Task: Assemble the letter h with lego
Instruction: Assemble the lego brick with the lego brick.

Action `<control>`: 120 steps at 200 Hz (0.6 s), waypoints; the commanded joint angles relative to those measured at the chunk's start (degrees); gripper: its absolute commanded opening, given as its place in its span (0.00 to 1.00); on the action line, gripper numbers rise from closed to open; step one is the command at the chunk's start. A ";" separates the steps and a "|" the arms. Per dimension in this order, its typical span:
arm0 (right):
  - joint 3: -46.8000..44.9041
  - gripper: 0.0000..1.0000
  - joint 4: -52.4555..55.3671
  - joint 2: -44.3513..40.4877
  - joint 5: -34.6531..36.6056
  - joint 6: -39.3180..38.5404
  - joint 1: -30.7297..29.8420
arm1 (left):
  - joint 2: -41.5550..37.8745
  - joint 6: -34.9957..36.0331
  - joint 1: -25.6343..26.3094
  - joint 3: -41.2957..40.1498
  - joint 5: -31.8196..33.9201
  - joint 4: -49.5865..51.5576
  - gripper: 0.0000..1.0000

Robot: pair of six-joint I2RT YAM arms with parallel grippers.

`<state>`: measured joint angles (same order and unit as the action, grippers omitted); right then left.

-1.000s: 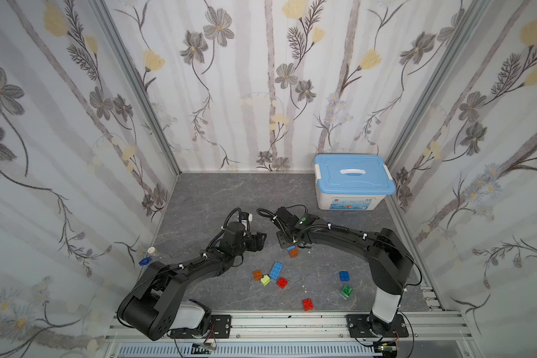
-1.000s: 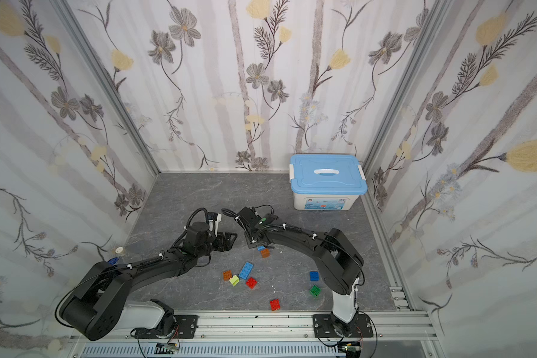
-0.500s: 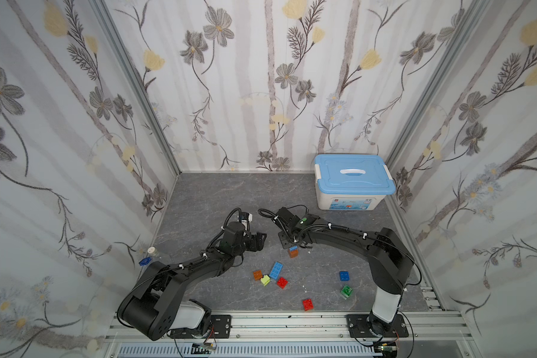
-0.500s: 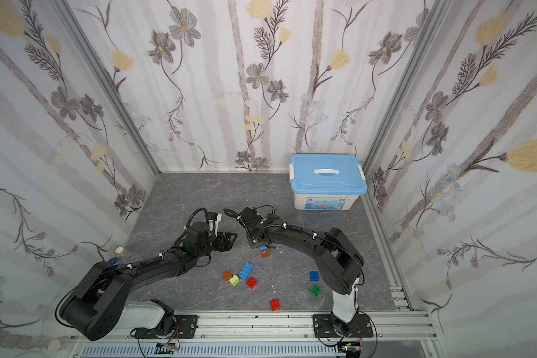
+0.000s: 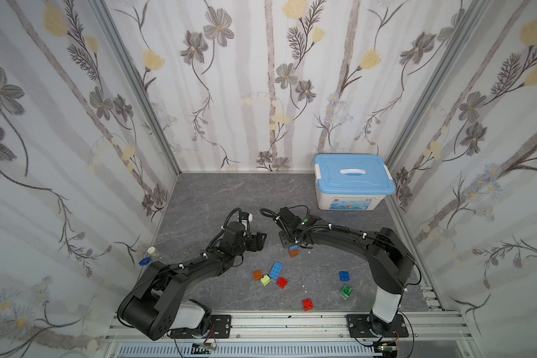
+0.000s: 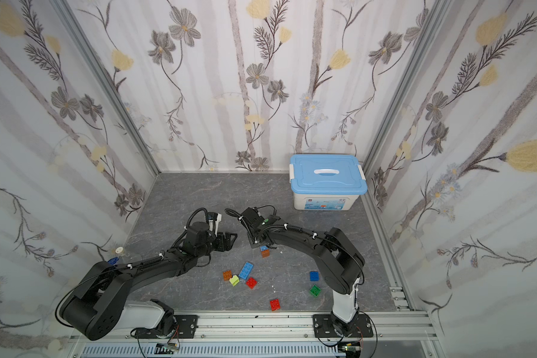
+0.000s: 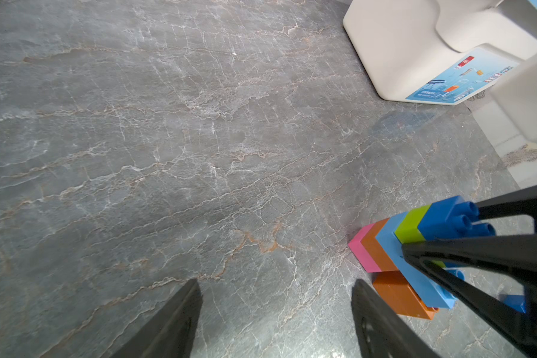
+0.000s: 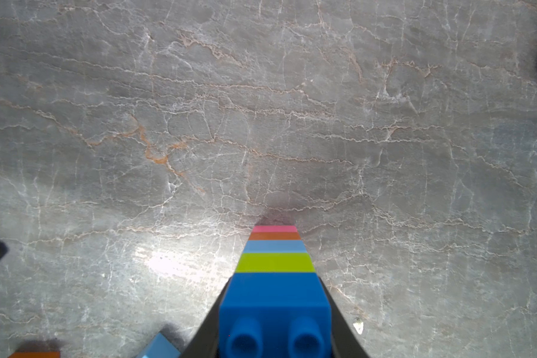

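Observation:
A lego stack stands on the grey floor: pink, orange, a long light-blue brick, lime, and a blue brick on top. A second orange brick sits under the long brick's other end. My right gripper is shut on the blue top brick, one finger on each side; in both top views it hangs over the stack. My left gripper is open and holds nothing, a short way to the stack's left.
Loose lego lies nearer the front: orange, lime, a long light-blue brick, two red, blue, green. Another blue brick lies by the left wall. The white storage box stands at the back right.

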<state>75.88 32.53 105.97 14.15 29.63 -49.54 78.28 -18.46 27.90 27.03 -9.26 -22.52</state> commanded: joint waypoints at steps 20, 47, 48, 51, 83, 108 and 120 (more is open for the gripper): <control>-1.55 0.38 1.04 -0.88 -0.27 2.28 -0.40 | 0.47 -0.17 0.00 0.45 -0.68 -1.86 0.79; -2.00 0.43 0.87 -2.12 -0.09 2.27 -0.36 | 0.75 -0.26 -0.04 0.57 -0.76 -2.04 0.79; -1.98 0.43 0.96 -2.19 -0.09 2.23 -0.37 | 0.79 -0.26 -0.04 0.57 -0.76 -2.02 0.79; -1.99 0.44 0.96 -2.25 -0.09 2.18 -0.38 | 0.82 -0.26 -0.03 0.57 -0.83 -2.04 0.79; -1.99 0.50 1.47 -3.59 0.33 1.88 -0.37 | 1.60 -0.67 -0.04 0.70 -1.29 -2.51 0.79; -1.92 0.54 2.50 -4.78 0.35 2.12 -0.47 | 1.84 -0.76 -0.01 0.79 -1.32 -2.69 0.79; -1.96 0.54 3.72 -5.69 0.22 2.49 -0.53 | 1.67 -0.70 -0.05 0.71 -1.29 -2.70 0.79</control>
<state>73.95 33.85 102.00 13.67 30.59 -49.87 79.94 -19.11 27.92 27.40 -10.31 -23.11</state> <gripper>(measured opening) 0.539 0.786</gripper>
